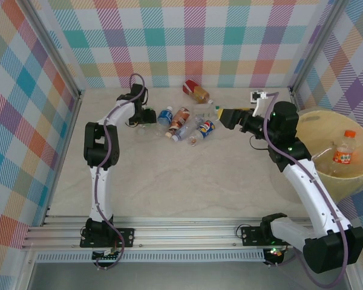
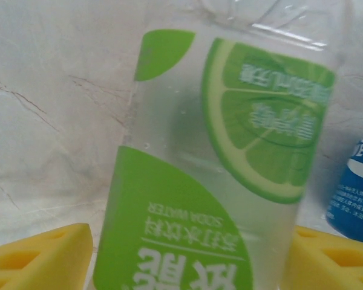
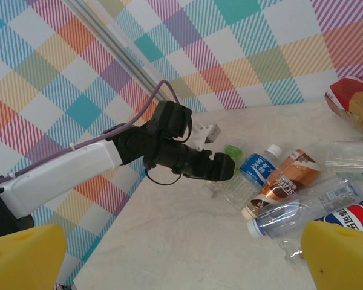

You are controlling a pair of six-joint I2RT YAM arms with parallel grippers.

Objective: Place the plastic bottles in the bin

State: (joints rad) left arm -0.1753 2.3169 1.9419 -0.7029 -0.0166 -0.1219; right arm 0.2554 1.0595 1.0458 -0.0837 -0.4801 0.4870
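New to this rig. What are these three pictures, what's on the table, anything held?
Two robot arms bolted to a table, each ending in a two-fingered hand with yellow fingers. The top view looks down from above and behind them; the other two come from a camera on each wrist. Plastic bottles lie clustered on the table's far side; one orange-labelled bottle is in the pale-yellow bin. The left hand has its fingers either side of a lime-labelled bottle; whether they grip it I cannot tell. The right hand is open and empty.
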